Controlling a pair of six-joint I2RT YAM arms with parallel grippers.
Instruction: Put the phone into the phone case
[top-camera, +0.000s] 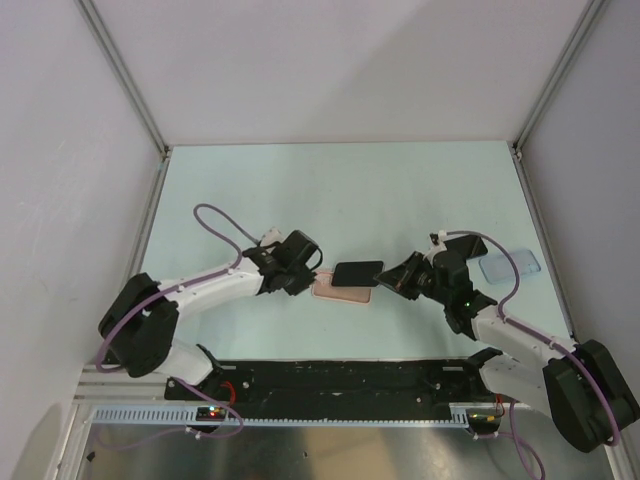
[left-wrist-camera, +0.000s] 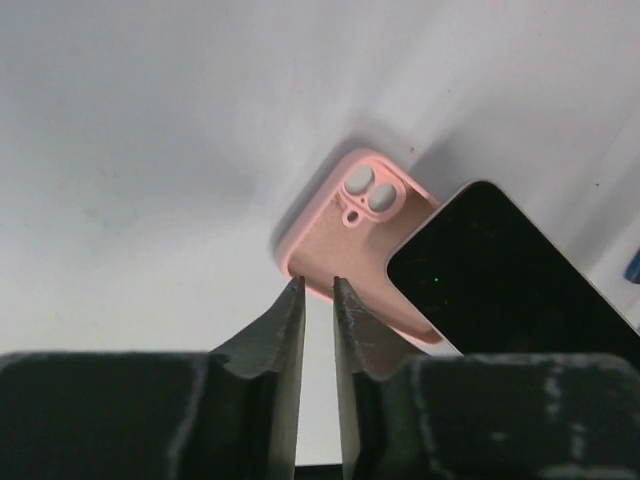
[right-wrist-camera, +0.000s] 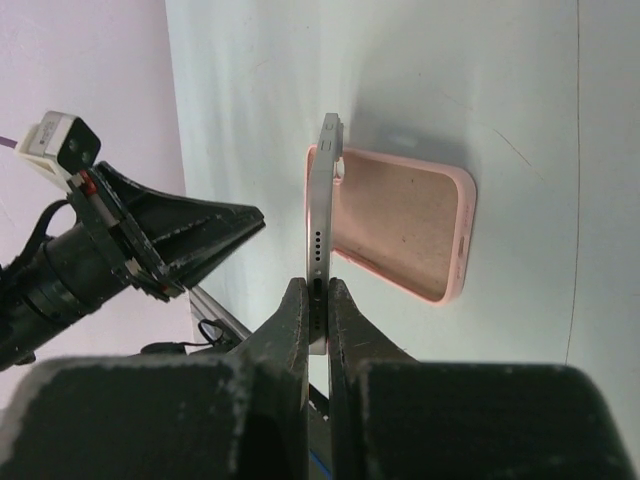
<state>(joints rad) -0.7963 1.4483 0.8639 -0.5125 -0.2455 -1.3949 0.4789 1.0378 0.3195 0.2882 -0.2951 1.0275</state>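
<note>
Pink case (top-camera: 343, 291) lies open side up on the counter (top-camera: 350, 190), mid-frame overhead. Your right tool (right-wrist-camera: 318, 292) clamps the phone (right-wrist-camera: 321, 200) edge-on above it; left tool (left-wrist-camera: 318, 285), slightly parted, holds nothing. Level the phone before pressing.

I work in a robot lab cell, not a home or a shop: plain white panels (top-camera: 330, 60) close me in on three sides, held by bare aluminium posts (top-camera: 125, 75) at the corners. My two arms (top-camera: 210, 285) are bolted to a black rail (top-camera: 340, 378) on slotted metal framing (top-camera: 300, 412) at the near edge of a pale table (top-camera: 340, 190). Purple cables (top-camera: 215, 215) loop openly along them, and small lit circuit boards (top-camera: 212, 410) sit at the bases.
</note>
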